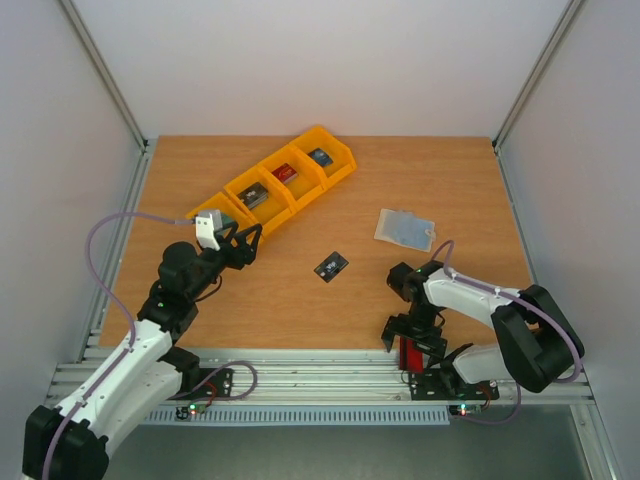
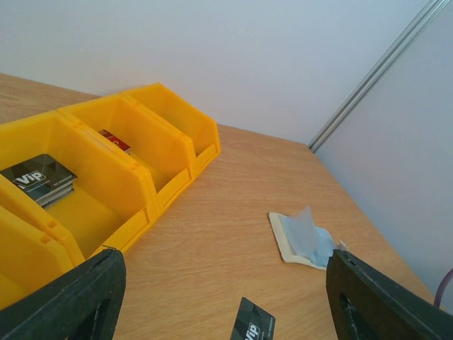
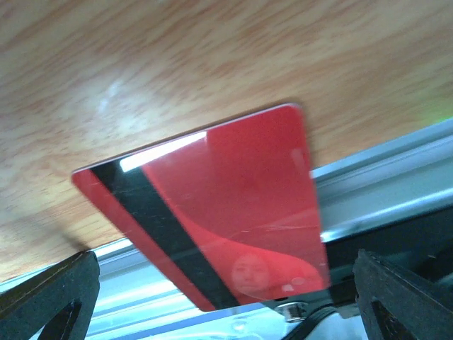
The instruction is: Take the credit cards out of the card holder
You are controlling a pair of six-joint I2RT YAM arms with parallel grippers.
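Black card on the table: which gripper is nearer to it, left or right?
Left. The left gripper is open to the left of the black card, facing it. The right gripper is farther off, at the near edge of the table, by the red card.

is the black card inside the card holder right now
No, the black card lies flat on the table, well apart from the card holder, with bare wood between them in the top view.

One loose black card (image 1: 331,266), one loose red card (image 3: 212,205), one card holder (image 1: 404,229), four yellow bins (image 2: 127,180)
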